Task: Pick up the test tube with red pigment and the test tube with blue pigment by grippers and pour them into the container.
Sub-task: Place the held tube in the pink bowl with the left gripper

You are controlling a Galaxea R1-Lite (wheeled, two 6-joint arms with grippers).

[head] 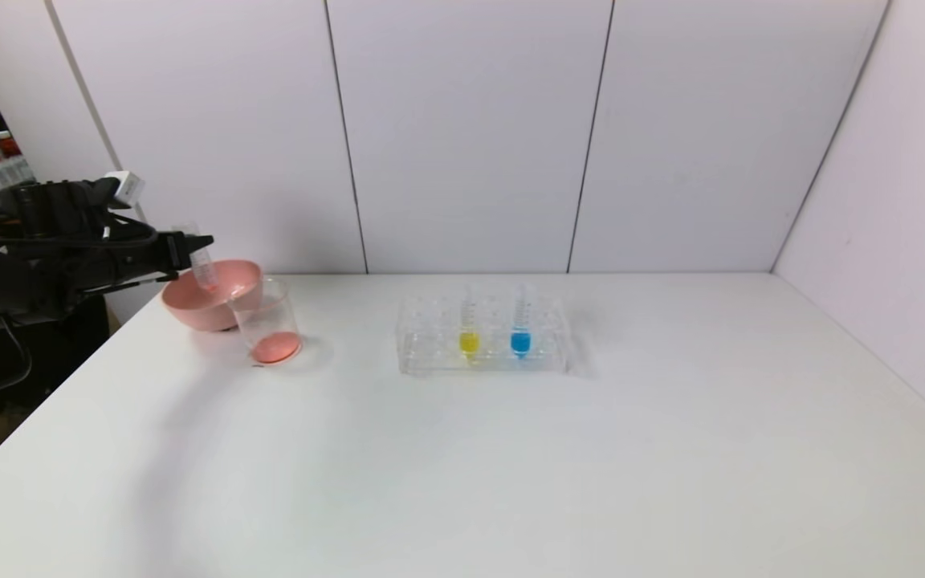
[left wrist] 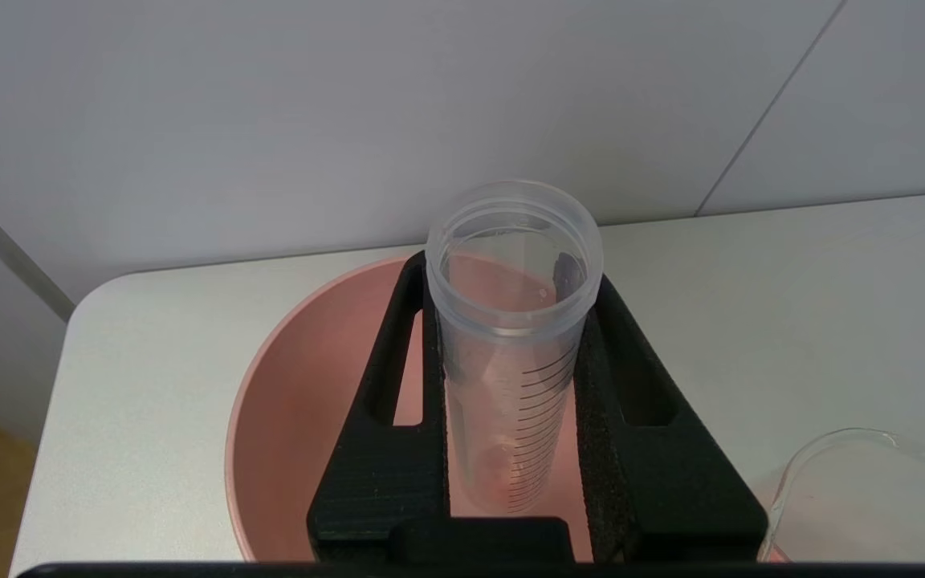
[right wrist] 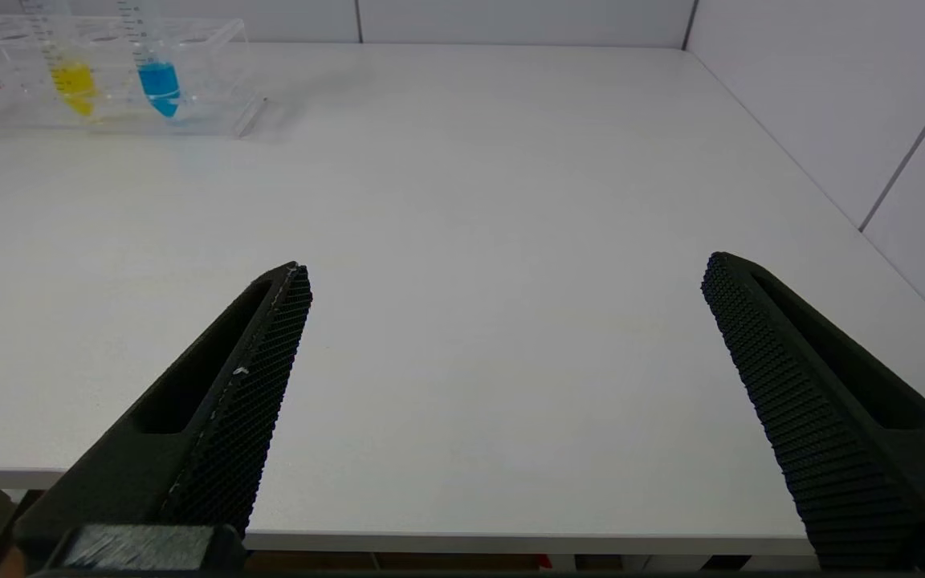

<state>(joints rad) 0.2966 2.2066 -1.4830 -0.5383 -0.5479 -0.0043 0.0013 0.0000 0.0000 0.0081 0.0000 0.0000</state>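
L gripper (head: 189, 250) sat at left of head view, over the pink bowl (head: 226, 317), clamped tight on the red tube (head: 204, 269). Tube looked near empty: only a faint pinkish film inside, tip pointing down toward the bowl. In L wrist view the fingers (left wrist: 386, 377) pinched the tube (left wrist: 511, 353) on both sides, open mouth facing the cam, bowl (left wrist: 286, 417) right behind/below it.

Beaker (head: 268, 325) stood on the worktop (head: 511, 466) just beside the bowl, touching or nearly so, can't tell which. Red liquid pooled at its bottom. Its rim showed at lower right of L wrist view (left wrist: 840, 449).

Rack (head: 482, 341) sat mid-frame in head view, well apart from the beaker. Blue tube (head: 520, 325) upright in it, blue at the tip, w/ yellow tube (head: 468, 327) just beside it on the left. Both also seen upper left in R wrist view: blue (right wrist: 156, 76), yellow (right wrist: 71, 76), rack (right wrist: 213, 88).

R gripper (right wrist: 507, 277) not seen in head view; per its own cam it hung wide open near the worktop's near edge, holding nothing, well away from the rack.
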